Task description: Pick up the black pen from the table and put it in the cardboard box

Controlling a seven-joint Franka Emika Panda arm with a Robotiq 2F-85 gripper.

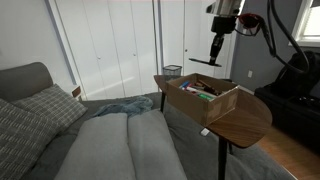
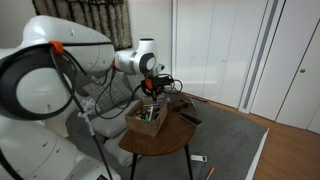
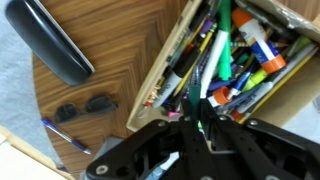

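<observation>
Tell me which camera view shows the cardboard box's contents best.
The wrist view: it looks down into the cardboard box, so single pens and markers stand apart. In both exterior views the box is small and seen from the side, its contents only specks of colour.

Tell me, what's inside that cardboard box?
The box holds a heap of pens and markers in many colours. They cover its bottom, and the gripper hides part of it in the wrist view.
</observation>
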